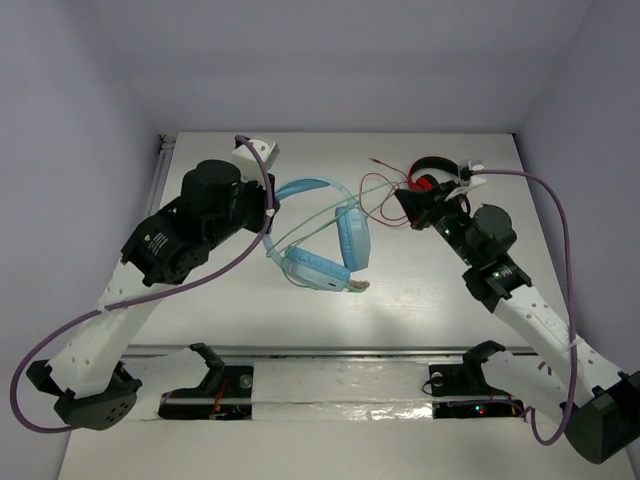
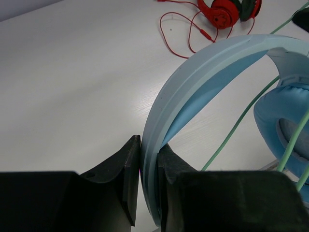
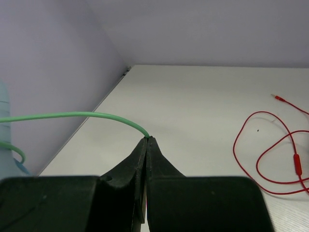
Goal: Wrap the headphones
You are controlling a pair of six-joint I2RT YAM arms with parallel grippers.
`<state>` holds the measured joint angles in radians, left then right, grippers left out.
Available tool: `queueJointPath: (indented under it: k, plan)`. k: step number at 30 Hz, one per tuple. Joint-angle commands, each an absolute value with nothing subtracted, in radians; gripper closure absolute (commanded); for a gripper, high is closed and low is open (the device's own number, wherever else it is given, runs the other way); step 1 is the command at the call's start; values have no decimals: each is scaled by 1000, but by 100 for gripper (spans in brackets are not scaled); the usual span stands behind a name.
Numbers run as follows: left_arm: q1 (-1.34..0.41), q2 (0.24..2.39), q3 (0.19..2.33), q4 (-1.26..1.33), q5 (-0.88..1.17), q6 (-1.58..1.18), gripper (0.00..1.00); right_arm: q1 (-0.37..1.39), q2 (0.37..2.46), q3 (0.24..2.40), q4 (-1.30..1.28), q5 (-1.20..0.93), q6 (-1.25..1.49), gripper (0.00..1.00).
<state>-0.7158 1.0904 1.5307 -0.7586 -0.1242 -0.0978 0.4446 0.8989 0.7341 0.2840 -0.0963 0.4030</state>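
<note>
Jaws clamped: left gripper, arm bent inward, on headband of headphones; right gripper, arm stretched forward, pinching cable.

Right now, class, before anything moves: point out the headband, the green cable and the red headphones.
headband (image 2: pixel 193 70): left wrist view, on the pale outer curve of the band.
green cable (image 3: pixel 72 114): right wrist view, on the top of its arc.
red headphones (image 2: pixel 221 13): left wrist view, on the red earcup.
</note>
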Motion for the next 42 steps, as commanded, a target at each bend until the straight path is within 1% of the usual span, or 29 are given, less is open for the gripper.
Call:
queueJointPath:
  k: [1,4,7,8,11,15,16,17,18,19,24,25,26,27,30,33,36,42]
  plan:
    - [-703,1045,1551,-634,-75,-155,100,442,910,732,310,-144,413,100]
    - [-690,1037,1565,-608,-11,-167,100,442,968,733,316,-178,429,100]
    - [-670,1038,1580,-572,47,-175,100,442,1023,710,373,-293,462,100]
    - [-661,1048,1578,-551,104,-179,100,442,1040,707,383,-363,466,100]
    - [-661,1069,1565,-496,191,-205,100,442,1118,722,422,-469,483,100]
    - [-661,1088,1533,-433,232,-242,100,442,1167,712,540,-543,535,100]
    - [-661,1092,1516,-404,236,-264,100,442,1184,706,557,-552,551,93]
    - [-661,1094,1508,-388,236,-276,100,442,1193,701,578,-557,551,83]
    - [-661,1094,1491,-377,229,-285,100,442,1212,693,615,-558,564,71]
    - [-661,1095,1486,-365,221,-294,100,442,1212,689,630,-558,569,68]
    - [-661,1097,1465,-327,183,-325,100,442,1259,660,701,-545,580,65]
    - [-661,1094,1466,-319,184,-328,100,442,1264,652,716,-540,581,61]
    - [-661,1098,1470,-315,183,-331,100,442,1267,634,729,-523,580,59]
    - [-661,1100,1474,-311,181,-336,100,442,1267,626,745,-514,569,58]
    - [-661,1104,1489,-304,150,-341,100,442,1266,621,720,-488,552,62]
    - [-661,1100,1490,-279,118,-357,100,442,1266,603,750,-457,596,62]
    - [-661,1089,1473,-239,95,-383,100,442,1244,558,756,-384,641,61]
    - [-661,1115,1463,-215,110,-403,100,442,1141,508,667,-264,695,58]
